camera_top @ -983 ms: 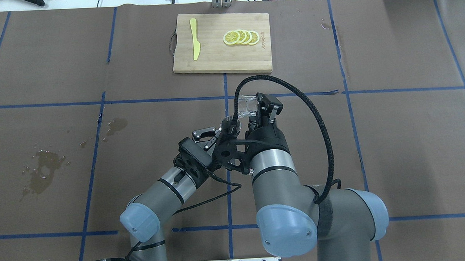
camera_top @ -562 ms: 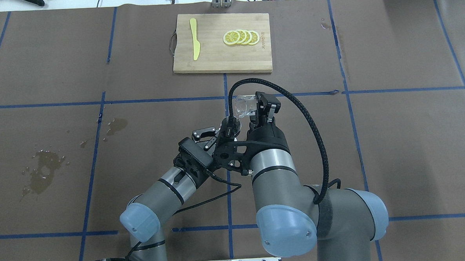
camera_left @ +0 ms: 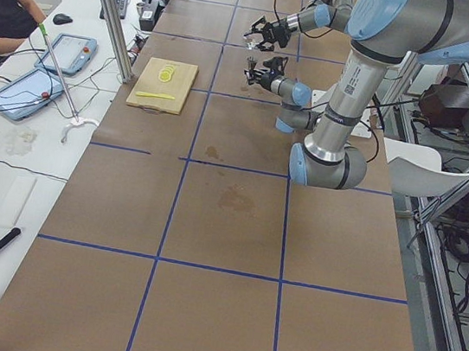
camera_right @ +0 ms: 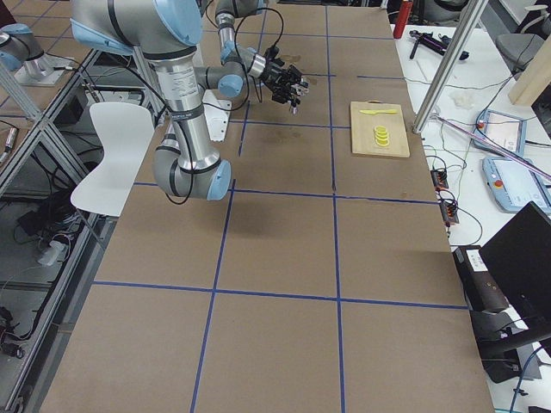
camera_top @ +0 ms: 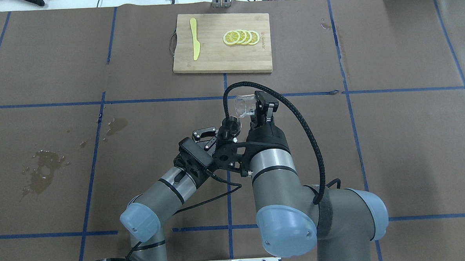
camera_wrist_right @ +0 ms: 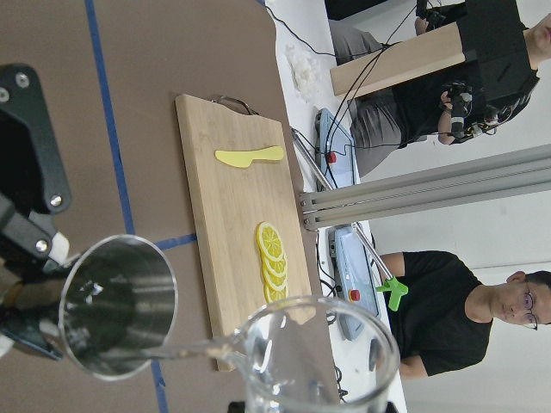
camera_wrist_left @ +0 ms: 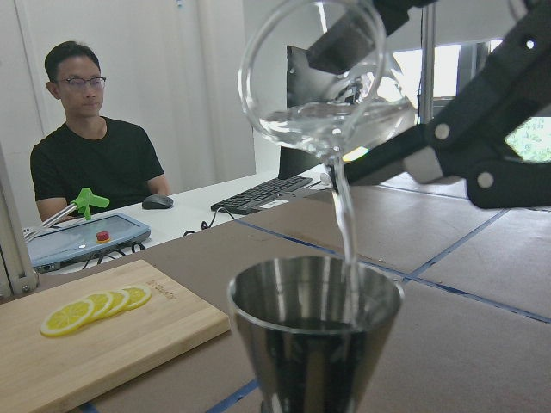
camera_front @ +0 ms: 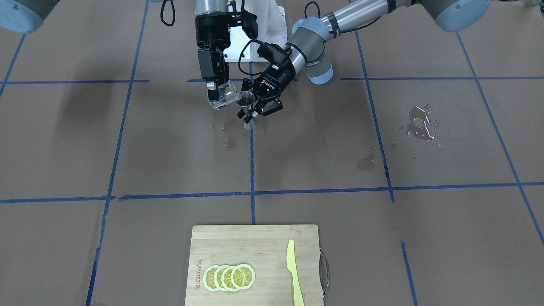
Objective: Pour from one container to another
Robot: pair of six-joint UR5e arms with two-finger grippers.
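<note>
Right gripper (camera_top: 256,108) pinches glass cup (camera_top: 242,105); cup tilted, lip just over jigger (camera_top: 232,125) rim. Left gripper (camera_front: 253,111) pressed on jigger waist, jigger upright. Thin water stream (camera_wrist_left: 345,215) falls from cup lip into jigger. Small wet spots (camera_front: 229,143) on table (camera_top: 374,140) near jigger. Beyond jigger, well apart: wooden board (camera_top: 217,60) with lemon slices (camera_top: 241,37) and yellow knife (camera_top: 194,38). Farther behind jigger, person (camera_wrist_left: 95,163) in black shirt sits at white desk.

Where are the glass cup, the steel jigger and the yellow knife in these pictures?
glass cup (camera_wrist_left: 310,86): left wrist view, on its tilted clear wall.
steel jigger (camera_wrist_left: 312,361): left wrist view, on the outer wall of its upper cone.
yellow knife (camera_top: 194,40): overhead view, on its middle.
</note>
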